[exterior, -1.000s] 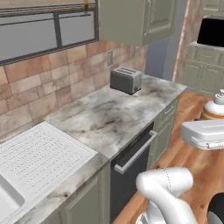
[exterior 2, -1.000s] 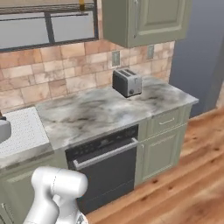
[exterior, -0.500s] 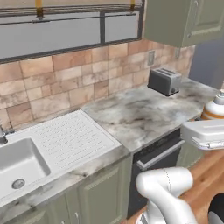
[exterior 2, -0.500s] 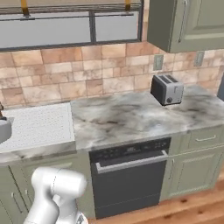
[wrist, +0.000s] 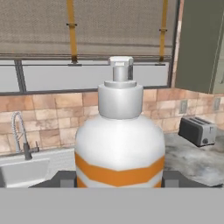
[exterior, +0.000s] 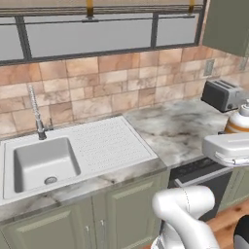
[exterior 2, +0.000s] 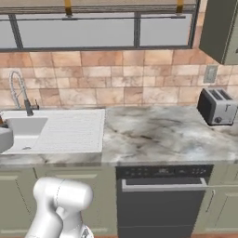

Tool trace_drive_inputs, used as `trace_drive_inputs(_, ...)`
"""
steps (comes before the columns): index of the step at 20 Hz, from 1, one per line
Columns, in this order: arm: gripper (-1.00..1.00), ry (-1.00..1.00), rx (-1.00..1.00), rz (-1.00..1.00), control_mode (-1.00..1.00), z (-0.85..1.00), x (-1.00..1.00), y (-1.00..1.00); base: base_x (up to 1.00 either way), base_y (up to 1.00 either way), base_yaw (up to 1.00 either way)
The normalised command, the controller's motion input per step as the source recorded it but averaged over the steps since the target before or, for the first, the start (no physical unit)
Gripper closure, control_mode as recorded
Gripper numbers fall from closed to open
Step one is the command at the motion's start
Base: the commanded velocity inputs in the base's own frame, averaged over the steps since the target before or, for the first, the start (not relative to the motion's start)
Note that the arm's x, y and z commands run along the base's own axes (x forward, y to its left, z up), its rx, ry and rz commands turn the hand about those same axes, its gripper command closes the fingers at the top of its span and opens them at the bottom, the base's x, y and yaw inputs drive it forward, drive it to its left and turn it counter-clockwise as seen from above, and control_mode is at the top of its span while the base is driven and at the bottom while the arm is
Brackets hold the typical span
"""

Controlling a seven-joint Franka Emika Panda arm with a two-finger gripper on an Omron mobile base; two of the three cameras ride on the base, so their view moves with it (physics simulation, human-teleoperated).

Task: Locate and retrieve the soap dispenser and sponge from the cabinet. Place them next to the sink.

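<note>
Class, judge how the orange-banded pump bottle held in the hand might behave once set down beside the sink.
The white, orange-banded soap dispenser looks rigid, so it probably won't flex. Its wide body under a narrow pump suggests it stands steadily. The smooth rounded sides may be slippery in the hand.

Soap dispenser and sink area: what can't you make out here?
- Soap dispenser: base hidden in the hand view below the fingertips; cut by the right edge in the left base view.
- Sink: left part cut off in the right base view.
- Toaster: partly behind the dispenser, left base view.
</note>
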Motion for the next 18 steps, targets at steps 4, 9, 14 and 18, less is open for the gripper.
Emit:
trace_drive_inputs(4,1.00,0.00,0.00,0.00,1.00,0.00,0.00,0.00,0.06,0.05,0.16)
trace_drive_inputs(9,1.00,0.00,0.00,0.00,1.00,0.00,0.00,0.00,0.00,0.00,0.05)
trace_drive_inputs(14,1.00,0.00,0.00,0.00,1.00,0.00,0.00,0.00,0.01,0.00,0.05)
trace_drive_inputs(18,1.00,0.00,0.00,0.00,1.00,0.00,0.00,0.00,0.08,0.01,0.05)
